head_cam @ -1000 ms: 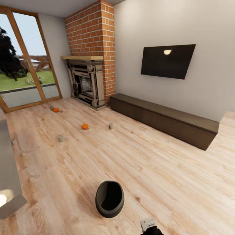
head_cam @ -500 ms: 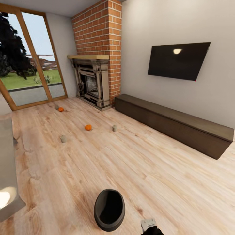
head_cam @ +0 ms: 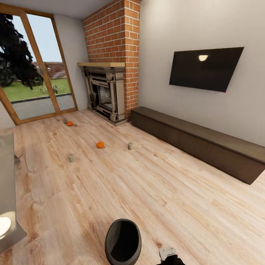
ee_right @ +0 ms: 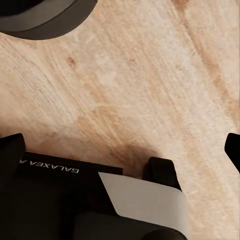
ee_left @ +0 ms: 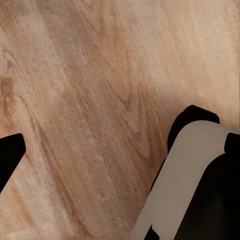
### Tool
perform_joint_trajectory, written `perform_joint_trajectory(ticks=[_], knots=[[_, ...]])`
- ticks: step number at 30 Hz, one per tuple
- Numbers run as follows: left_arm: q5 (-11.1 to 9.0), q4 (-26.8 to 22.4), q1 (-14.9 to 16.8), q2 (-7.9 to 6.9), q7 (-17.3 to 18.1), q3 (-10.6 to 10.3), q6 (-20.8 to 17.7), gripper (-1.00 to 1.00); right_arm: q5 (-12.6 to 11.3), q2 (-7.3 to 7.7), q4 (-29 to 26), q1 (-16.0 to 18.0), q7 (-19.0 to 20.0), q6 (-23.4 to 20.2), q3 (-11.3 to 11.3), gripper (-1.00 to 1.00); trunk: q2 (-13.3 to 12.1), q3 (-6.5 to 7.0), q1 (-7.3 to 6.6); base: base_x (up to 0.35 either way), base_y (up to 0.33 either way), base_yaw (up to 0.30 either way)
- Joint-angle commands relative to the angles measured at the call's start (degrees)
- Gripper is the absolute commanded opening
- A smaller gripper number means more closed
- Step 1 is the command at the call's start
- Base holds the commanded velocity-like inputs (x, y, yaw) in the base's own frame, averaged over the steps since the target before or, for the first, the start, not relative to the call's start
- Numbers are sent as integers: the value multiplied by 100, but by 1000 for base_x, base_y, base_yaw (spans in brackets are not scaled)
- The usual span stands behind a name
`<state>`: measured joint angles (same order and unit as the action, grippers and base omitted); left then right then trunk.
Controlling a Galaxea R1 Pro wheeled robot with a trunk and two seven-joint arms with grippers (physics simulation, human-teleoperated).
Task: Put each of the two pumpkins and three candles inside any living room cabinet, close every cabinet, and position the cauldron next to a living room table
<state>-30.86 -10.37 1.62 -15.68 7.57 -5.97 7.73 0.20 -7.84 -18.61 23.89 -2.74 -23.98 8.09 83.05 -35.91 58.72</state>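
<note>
Ahead, beyond the cauldron (head_cam: pixel 123 246), the nearest pumpkin (head_cam: pixel 100 145) lies between two candles (head_cam: pixel 130 146), left of the closed cabinet (head_cam: pixel 198 143); both claws are open.

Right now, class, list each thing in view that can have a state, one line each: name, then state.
cabinet: closed, all fronts flush.
near pumpkin: upright on the floor, outside the cabinet.
far pumpkin: on the floor by a candle.
candles: three standing on the floor, unlit.
cauldron: open top, looks empty, on the floor.
TV: screen dark.
</note>
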Motion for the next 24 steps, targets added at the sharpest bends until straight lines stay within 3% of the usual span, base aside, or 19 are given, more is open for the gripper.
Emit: perform_joint_trajectory(ticks=[1, 17, 23, 24], knots=[[-60, 10, 5, -1, 17, -46, 23, 100, 3, 2, -11, 1, -25, -38, 42, 100, 3, -5, 1, 86, 137, 0], [-41, 9, 5, 12, 16, -57, 27, 100, -16, 2, -1, 1, -28, 563, 14, 100, 3, -26, 1, 32, 15, -27], [-33, -10, 5, 7, 41, -65, 23, 100, -62, 2, 13, -68, -20, 1975, 7, 100, 3, -27, 1, 56, 0, -2], [-38, -21, 5, 5, 54, -63, 25, 100, -75, 2, 25, -180, -17, 2537, 8, 100, 3, -27, 1, 12, 0, 0]])
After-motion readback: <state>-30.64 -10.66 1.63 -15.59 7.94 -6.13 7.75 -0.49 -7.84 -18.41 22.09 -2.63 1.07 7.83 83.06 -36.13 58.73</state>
